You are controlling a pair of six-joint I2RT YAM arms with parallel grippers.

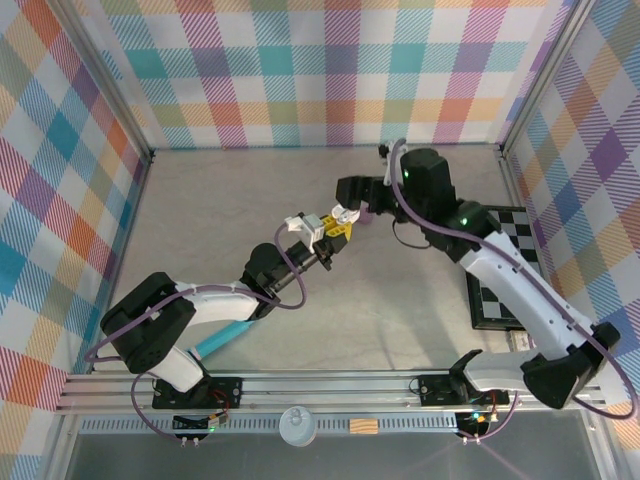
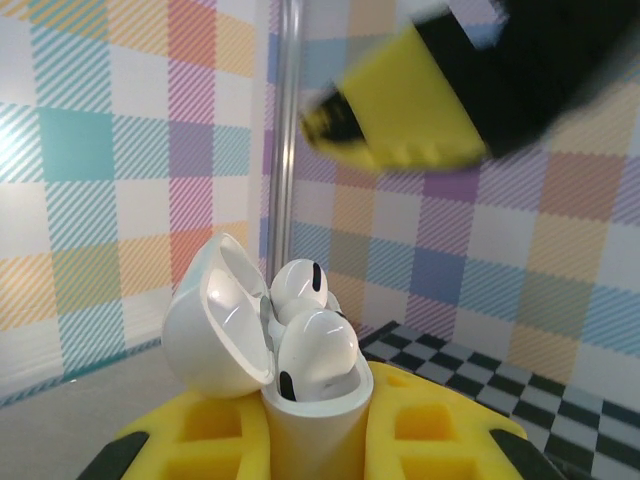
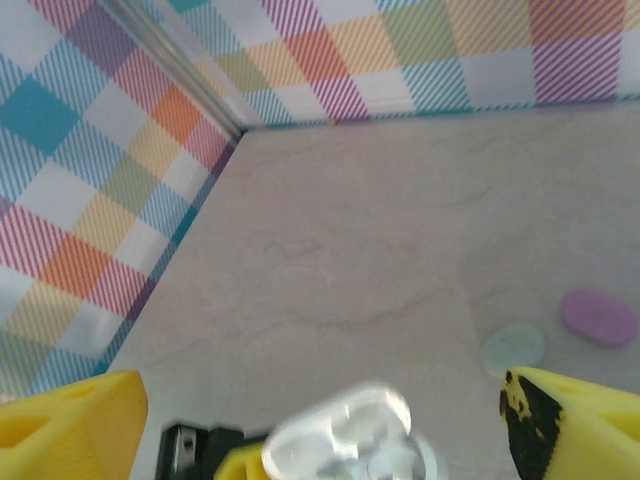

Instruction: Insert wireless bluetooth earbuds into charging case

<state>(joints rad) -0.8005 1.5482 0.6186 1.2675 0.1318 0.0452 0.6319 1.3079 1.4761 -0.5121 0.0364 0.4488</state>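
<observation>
A white charging case (image 2: 315, 415) stands upright with its lid (image 2: 215, 320) swung open to the left. My left gripper (image 2: 315, 440) is shut on the body of the case, a yellow pad (image 2: 215, 430) on either side. Two white earbuds sit in its wells, one at the back (image 2: 300, 285) and one in front (image 2: 318, 350). My right gripper (image 3: 320, 410) hangs just above the case (image 3: 345, 440) with its yellow fingers (image 3: 75, 420) spread wide, open and holding nothing. From above, both grippers meet over the middle of the table, left (image 1: 322, 238) and right (image 1: 345, 213).
A purple case (image 3: 598, 318) and a mint case (image 3: 513, 348) lie shut on the grey tabletop (image 3: 380, 230). A black-and-white checkered board (image 1: 510, 275) sits at the right. A turquoise stick (image 1: 222, 340) lies under the left arm. Plaid walls enclose the table.
</observation>
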